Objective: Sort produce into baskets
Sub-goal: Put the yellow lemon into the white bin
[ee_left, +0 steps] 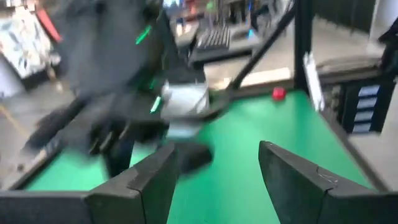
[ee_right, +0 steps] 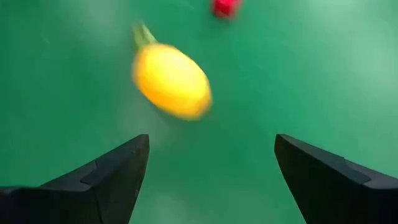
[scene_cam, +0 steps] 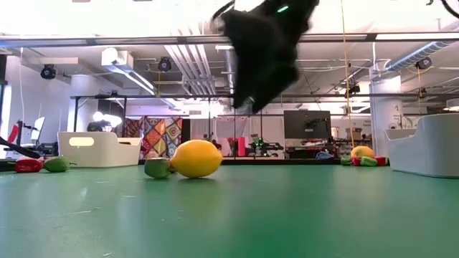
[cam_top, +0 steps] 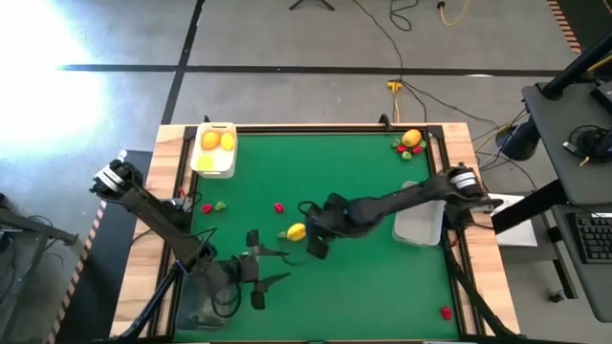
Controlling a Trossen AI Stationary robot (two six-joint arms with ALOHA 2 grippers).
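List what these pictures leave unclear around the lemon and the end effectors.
- Right end effector: open over the lemon, but the low view smears it and crops its top.
- Small green piece: partly behind the lemon in the low view.
- Left end effector: open; the blurred right arm hides the table beyond.

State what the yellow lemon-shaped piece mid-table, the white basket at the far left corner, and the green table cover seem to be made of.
Yellow lemon-shaped piece: probably moulded plastic; smooth skin with a soft sheen.
White rounded-corner basket: looks like matte opaque plastic, with thin even walls and a cut-out handle slot.
Green table cover: seems a felt-like or rubbery mat; flat, uniform, dull apart from faint glare in the low view. None is certain.
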